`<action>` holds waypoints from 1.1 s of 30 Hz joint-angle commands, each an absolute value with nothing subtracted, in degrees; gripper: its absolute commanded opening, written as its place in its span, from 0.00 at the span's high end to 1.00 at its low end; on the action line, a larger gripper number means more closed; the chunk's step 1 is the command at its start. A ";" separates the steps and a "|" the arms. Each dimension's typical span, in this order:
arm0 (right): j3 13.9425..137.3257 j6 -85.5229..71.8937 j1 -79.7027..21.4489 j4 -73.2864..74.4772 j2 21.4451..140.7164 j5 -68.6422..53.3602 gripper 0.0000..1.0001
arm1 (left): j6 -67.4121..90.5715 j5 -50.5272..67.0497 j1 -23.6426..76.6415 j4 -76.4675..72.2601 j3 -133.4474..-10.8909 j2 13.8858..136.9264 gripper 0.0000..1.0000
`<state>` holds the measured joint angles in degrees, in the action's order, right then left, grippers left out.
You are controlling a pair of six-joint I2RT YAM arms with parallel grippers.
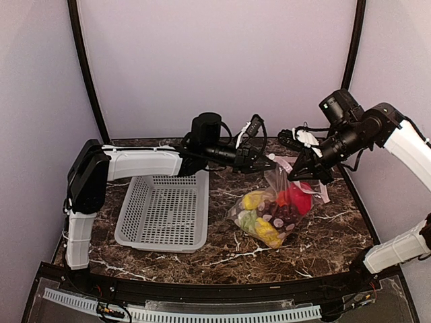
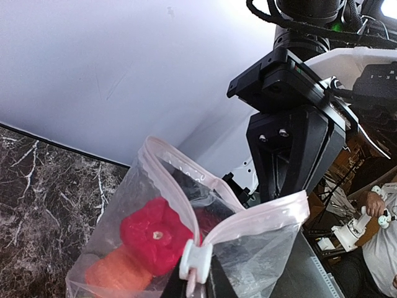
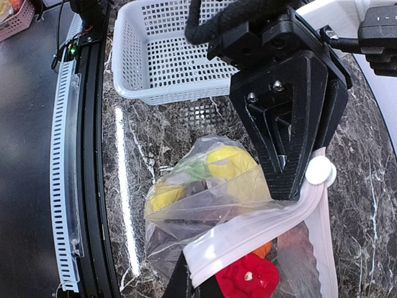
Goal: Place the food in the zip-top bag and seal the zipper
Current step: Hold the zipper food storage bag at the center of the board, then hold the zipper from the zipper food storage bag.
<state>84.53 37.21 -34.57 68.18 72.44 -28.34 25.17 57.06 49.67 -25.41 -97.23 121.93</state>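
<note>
The clear crinkly plastic bag [image 1: 281,180] stands in the middle of the dark marble tabletop [image 1: 330,235]. The little toy food [image 1: 269,215] is all inside it. Its thin pinkish-red zipper strip [image 2: 260,217] is at the top. In the top view the strip runs from 10 o'clock to 4 o'clock.

My left fingers [image 3: 285,167] are at the 10 o'clock end, and my right fingers [image 2: 282,180] are partway along the strip. The small white slider [image 3: 319,171] sits at my left end, touching my left fingers, so my left arm is nearer to it. I think the slider must go toward 4 o'clock, along the strip, past my right fingers.

The bag's mouth gapes between us. My right fingers are pressed tight on the strip's middle part. My left fingers are narrow and pinch the strip. I cannot tell if they hold the slider itself or only the strip beside it.
</note>
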 commanded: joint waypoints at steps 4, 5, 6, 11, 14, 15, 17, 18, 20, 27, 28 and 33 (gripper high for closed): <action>85.03 37.10 -34.61 67.77 71.94 -25.65 1.00 | 26.68 57.91 48.01 -28.85 -94.98 120.60 0.99; 84.73 37.16 -34.41 67.81 71.79 -25.28 1.00 | 25.57 57.15 47.78 -27.65 -94.32 119.49 0.99; 84.33 37.18 -34.05 67.76 71.66 -24.76 1.00 | 24.34 56.39 47.61 -26.17 -94.35 118.98 0.99; 83.12 37.19 -31.95 67.63 71.61 -21.80 1.00 | 11.45 51.98 47.54 -10.24 -96.92 115.93 0.99; 83.48 37.46 -30.45 67.59 71.84 -19.53 1.00 | 7.12 49.56 47.54 -4.56 -98.84 114.55 0.99; 84.01 37.64 -29.94 67.66 71.92 -19.26 1.00 | 5.49 48.95 47.54 -2.44 -99.03 114.23 0.99; 86.45 37.70 -29.08 67.91 72.36 -20.34 0.93 | 3.51 47.27 47.59 0.13 -99.57 113.24 0.99; 88.17 37.64 -29.01 68.32 72.75 -21.86 0.89 | 3.03 46.10 47.69 0.99 -99.77 112.38 0.99; 92.37 37.49 -29.00 69.34 74.60 -26.10 0.76 | 0.78 43.84 48.09 3.66 -100.02 110.78 0.99; 106.20 34.88 -29.63 69.63 84.32 -33.95 0.57 | -10.23 34.91 51.58 14.83 -106.34 108.26 0.99; 107.07 34.75 -29.80 69.60 85.17 -35.14 0.57 | -12.64 33.98 52.02 18.14 -107.27 108.39 0.99; 108.20 34.68 -30.62 67.33 87.54 -38.84 0.59 | -18.31 27.14 54.82 24.96 -110.75 107.90 0.99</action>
